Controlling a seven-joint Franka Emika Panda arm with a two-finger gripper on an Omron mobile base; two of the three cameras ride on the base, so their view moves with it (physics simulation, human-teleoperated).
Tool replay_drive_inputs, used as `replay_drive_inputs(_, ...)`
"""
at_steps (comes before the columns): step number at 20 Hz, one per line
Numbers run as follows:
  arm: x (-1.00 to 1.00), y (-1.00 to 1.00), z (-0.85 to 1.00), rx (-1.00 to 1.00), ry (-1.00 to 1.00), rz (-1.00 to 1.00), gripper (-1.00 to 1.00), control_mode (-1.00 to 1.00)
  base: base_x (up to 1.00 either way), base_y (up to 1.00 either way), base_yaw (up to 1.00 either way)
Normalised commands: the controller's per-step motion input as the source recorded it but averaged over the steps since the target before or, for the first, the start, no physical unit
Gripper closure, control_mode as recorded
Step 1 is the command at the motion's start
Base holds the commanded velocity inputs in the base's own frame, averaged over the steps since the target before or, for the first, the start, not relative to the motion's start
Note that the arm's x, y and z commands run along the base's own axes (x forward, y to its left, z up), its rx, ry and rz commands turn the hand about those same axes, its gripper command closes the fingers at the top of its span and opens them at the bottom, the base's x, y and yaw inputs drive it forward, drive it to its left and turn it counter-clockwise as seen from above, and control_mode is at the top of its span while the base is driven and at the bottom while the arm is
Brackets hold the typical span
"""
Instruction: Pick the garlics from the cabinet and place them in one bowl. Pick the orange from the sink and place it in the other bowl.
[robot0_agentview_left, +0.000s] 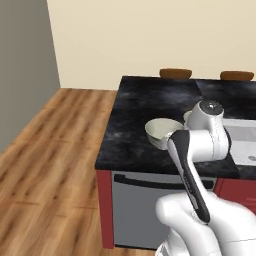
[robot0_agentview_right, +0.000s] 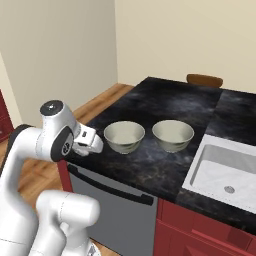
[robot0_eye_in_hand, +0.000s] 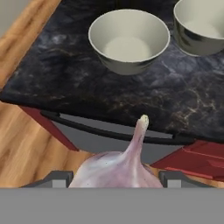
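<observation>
The white arm rose from the base, bent sharply at its elbow and reached forward, so the gripper (robot0_agentview_right: 92, 145) hung at the near edge of the desk (robot0_agentview_right: 150, 160), just beside the nearer bowl (robot0_agentview_right: 124, 136) and a little short of it. In the hand view the gripper (robot0_eye_in_hand: 116, 178) pointed forward and down over the desk's front lip, its two dark finger tips (robot0_eye_in_hand: 59, 178) clamped on either side of a garlic (robot0_eye_in_hand: 118, 166).

The garlic was a whitish-grey bulb with faint purple streaks, its slim pointed tip standing up toward the bowls. It was off the desk, above the grey appliance front (robot0_eye_in_hand: 109, 140) below the lip.

Both pale bowls stood side by side on the dark marbled desk, the second bowl (robot0_agentview_right: 173, 135) nearer the sink (robot0_agentview_right: 225, 172).
</observation>
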Motion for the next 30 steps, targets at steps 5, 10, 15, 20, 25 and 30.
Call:
replay_drive_inputs(5, 0.49, -0.08, 0.08, 0.03, 0.02, -0.11, 1.00, -1.00, 0.00, 0.00, 0.00)
replay_drive_inputs(10, 0.64, -0.20, 0.00, 0.09, 0.08, -0.07, 1.00, -1.00, 0.00, 0.00, 0.00)
replay_drive_inputs(15, 0.68, -0.11, 0.00, 0.02, 0.10, -0.07, 1.00, -1.00, 0.00, 0.00, 0.00)
replay_drive_inputs(20, 0.70, -0.02, -0.03, 0.00, 0.09, -0.07, 1.00, -1.00, 0.00, 0.00, 0.00)
replay_drive_inputs(25, 0.61, 0.00, -0.31, 0.00, 0.10, -0.02, 1.00, -1.00, 0.00, 0.00, 0.00)
replay_drive_inputs(30, 0.47, 0.00, -0.41, 0.00, 0.07, 0.00, 1.00, -1.00, 0.00, 0.00, 0.00)
